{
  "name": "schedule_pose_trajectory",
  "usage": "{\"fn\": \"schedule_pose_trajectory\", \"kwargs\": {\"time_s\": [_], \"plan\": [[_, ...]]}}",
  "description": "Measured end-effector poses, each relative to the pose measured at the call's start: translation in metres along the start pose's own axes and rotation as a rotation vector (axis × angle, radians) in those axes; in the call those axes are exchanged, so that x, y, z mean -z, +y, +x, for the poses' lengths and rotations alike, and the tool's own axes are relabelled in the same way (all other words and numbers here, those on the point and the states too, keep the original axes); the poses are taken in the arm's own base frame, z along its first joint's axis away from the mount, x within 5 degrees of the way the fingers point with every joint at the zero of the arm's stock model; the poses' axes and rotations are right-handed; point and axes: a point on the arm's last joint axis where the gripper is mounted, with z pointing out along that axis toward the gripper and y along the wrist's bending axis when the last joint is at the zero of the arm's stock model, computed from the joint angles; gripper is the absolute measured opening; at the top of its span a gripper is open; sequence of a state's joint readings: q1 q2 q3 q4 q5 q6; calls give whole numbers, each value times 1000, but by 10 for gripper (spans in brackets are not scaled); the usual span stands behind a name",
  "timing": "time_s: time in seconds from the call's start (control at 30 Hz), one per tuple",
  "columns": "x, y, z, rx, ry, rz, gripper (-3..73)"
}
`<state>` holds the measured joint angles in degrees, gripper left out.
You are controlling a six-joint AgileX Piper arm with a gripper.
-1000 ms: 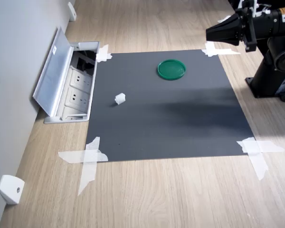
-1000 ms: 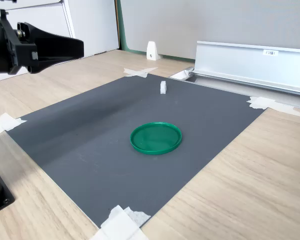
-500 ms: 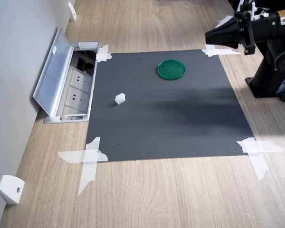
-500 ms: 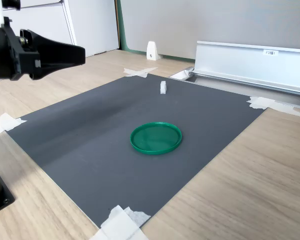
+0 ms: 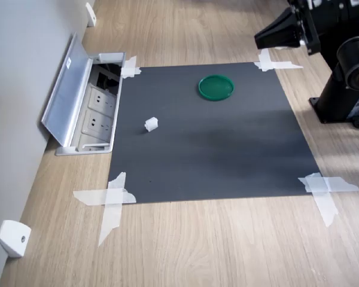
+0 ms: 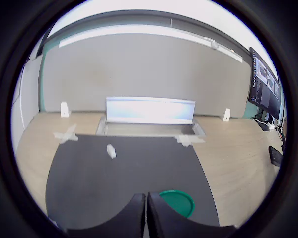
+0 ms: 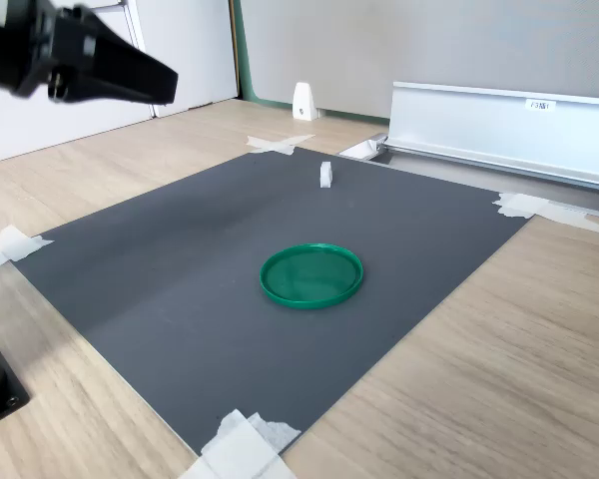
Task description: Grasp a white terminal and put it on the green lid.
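Note:
The white terminal [image 5: 151, 124] [image 7: 325, 175] [image 6: 111, 151] stands alone on the dark mat [image 5: 209, 143], toward the socket box. The green lid [image 5: 216, 87] [image 7: 311, 275] [image 6: 177, 203] lies flat on the mat, empty. My gripper [image 5: 260, 40] [image 7: 165, 88] [image 6: 145, 203] hangs high in the air beyond the mat's corner, far from both things. In the wrist view its two dark fingers press together with nothing between them, so it is shut and empty.
An open floor socket box with a raised metal flap [image 5: 72, 89] borders the mat on the first exterior view's left. White tape crosses [image 5: 110, 200] hold the mat's corners. The arm's black base [image 5: 347, 101] stands at the first exterior view's right. A white wedge piece [image 5: 12, 238] lies by the wall.
The gripper has risen and shifted slightly toward the mat, staying shut. The terminal and the lid have not moved.

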<state>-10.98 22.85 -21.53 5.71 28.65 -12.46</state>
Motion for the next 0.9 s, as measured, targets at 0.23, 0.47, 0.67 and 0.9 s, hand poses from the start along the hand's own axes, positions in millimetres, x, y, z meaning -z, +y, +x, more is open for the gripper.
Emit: {"fn": "schedule_pose_trajectory", "kwargs": {"time_s": [0.23, 0.47, 0.67, 0.9], "plan": [[-15, -7, -36, 49, 265, -20, -9], [-38, -10, -48, 41, 437, -47, -9], [-61, -11, -53, 111, 579, -103, -4], [-96, -10, -68, 161, 709, -211, 164]]}}
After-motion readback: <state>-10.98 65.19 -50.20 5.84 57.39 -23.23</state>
